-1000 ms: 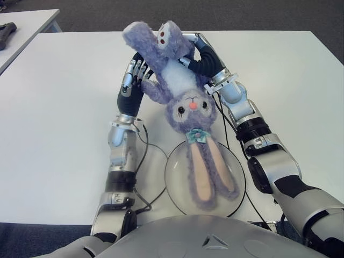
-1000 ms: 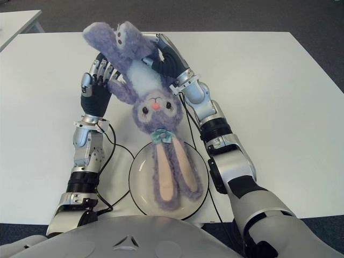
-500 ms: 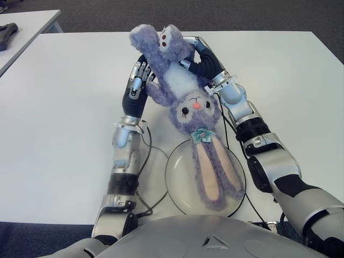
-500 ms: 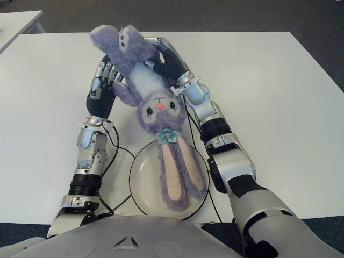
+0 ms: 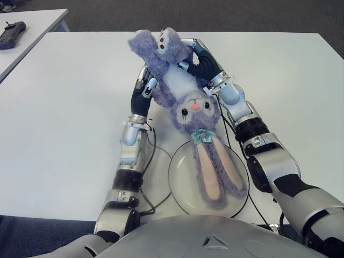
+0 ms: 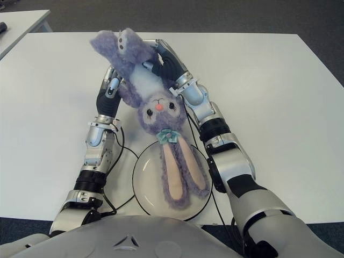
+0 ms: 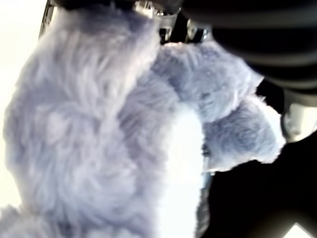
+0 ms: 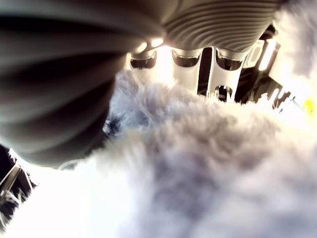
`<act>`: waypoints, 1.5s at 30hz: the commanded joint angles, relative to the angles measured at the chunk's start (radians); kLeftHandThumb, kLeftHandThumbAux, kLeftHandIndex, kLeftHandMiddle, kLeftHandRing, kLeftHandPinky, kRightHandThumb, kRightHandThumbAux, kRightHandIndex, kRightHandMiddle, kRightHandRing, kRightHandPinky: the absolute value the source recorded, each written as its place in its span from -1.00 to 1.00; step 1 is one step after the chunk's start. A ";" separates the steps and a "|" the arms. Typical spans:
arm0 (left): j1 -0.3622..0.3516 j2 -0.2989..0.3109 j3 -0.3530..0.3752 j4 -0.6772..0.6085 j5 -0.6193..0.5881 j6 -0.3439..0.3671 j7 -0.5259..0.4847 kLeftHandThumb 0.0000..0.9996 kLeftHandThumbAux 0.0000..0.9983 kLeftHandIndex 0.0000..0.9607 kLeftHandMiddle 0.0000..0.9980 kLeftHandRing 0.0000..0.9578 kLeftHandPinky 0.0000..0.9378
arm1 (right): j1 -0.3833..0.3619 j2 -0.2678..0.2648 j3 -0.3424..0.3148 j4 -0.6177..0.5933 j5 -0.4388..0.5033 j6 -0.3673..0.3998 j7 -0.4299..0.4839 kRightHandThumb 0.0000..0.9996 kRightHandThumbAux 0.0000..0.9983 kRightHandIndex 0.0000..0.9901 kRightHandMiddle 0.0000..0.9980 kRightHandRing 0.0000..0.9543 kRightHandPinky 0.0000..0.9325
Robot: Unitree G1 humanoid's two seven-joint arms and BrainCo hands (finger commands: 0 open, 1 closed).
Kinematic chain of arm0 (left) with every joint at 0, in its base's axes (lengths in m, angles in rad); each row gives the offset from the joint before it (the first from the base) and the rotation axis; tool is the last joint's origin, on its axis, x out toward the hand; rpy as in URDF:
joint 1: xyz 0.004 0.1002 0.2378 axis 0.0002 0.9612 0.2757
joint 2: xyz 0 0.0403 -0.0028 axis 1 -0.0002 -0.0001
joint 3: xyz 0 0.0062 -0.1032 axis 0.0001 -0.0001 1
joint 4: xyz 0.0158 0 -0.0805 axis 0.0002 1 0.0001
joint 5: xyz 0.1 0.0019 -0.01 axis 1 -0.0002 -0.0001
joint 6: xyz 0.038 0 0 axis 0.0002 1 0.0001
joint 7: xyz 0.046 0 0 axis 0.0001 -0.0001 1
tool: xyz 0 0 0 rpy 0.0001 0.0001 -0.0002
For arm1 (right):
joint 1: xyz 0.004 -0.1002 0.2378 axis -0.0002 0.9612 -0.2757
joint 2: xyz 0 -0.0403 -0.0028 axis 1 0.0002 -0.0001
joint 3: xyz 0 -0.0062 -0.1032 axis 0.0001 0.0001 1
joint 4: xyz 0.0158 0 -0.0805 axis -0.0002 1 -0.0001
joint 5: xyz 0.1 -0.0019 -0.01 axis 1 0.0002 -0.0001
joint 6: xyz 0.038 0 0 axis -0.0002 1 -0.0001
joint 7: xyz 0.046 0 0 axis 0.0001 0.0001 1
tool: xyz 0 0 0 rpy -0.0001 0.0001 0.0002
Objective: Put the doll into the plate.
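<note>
A purple plush rabbit doll (image 5: 191, 107) hangs head down between my two hands above the white table (image 5: 64, 107). Its long ears (image 5: 215, 166) lie in the clear round plate (image 5: 177, 185) close in front of me, while its head and body are still above the plate's far rim. My right hand (image 5: 201, 62) is curled around the doll's body from the right. My left hand (image 5: 144, 86) presses on the doll's other side, fingers against the fur by its arm. Purple fur (image 7: 99, 139) fills the left wrist view. In the right wrist view, fingers (image 8: 185, 57) dig into the fur (image 8: 198, 163).
Black cables (image 5: 153, 156) run over the table beside the plate's left rim and along my left forearm. A black device (image 5: 12, 28) lies on a separate white table at the far left. The table's front edge is just in front of the plate.
My left hand has moved right, close against the doll's side. The doll has come a little lower and nearer, and its ears lie farther into the plate.
</note>
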 commanded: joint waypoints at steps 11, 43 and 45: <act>0.030 -0.069 -0.007 0.151 0.085 0.072 0.207 -0.31 0.36 -0.77 -0.69 -0.63 -0.40 | -0.024 0.006 0.017 0.013 -0.014 -0.029 -0.010 0.39 0.44 -0.11 0.63 0.70 0.74; -0.217 -0.048 0.115 0.443 0.087 0.079 0.321 0.41 0.40 -0.10 0.27 0.39 0.46 | -0.005 0.011 0.018 0.002 -0.012 -0.025 0.003 0.40 0.44 -0.11 0.62 0.70 0.74; -0.223 -0.045 0.117 0.453 0.093 0.065 0.326 0.41 0.40 -0.10 0.31 0.43 0.50 | -0.005 0.009 0.019 0.001 -0.017 -0.023 0.000 0.40 0.44 -0.11 0.63 0.70 0.74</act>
